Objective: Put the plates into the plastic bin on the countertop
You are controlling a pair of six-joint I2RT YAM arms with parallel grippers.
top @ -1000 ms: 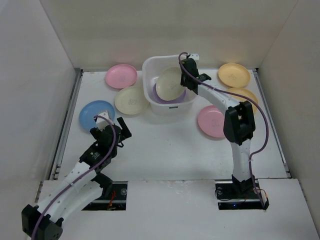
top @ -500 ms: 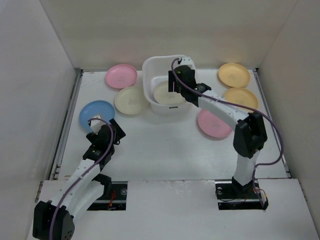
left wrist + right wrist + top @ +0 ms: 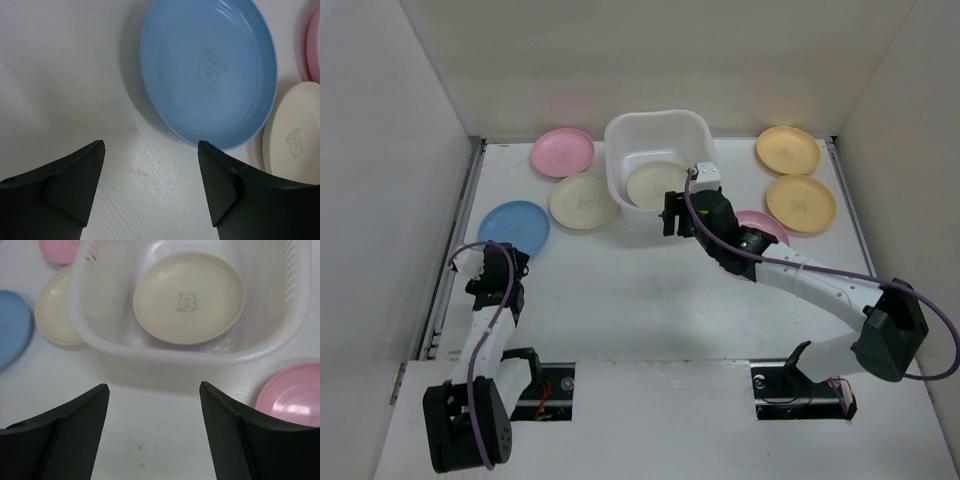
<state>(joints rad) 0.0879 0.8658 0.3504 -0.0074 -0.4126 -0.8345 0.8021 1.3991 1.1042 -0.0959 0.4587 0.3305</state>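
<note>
The plastic bin [image 3: 612,165] [image 3: 165,353] stands at the back middle of the countertop [image 3: 640,300], with a cream plate [image 3: 658,184] [image 3: 189,297] lying flat inside it. My right gripper [image 3: 675,215] [image 3: 154,386] hovers just in front of the bin, open and empty. A blue plate [image 3: 514,226] [image 3: 210,75] lies at the left. My left gripper [image 3: 488,263] [image 3: 151,145] sits just short of its near edge, open, with only bare countertop between the fingers. Other plates lie loose: pink [image 3: 562,152], cream [image 3: 583,201] [image 3: 295,135], two yellow-orange [image 3: 788,149] [image 3: 801,203].
Another pink plate [image 3: 767,223] [image 3: 295,395] lies right of the bin, partly hidden under my right arm. White walls close the countertop at the back and both sides. A metal rail [image 3: 455,250] runs along the left edge beside my left arm.
The right gripper has opened, left the cream plate flat in the bin and drawn back to the bin's near side. The left gripper has moved left and down to the blue plate's near edge, jaws slightly narrower.
</note>
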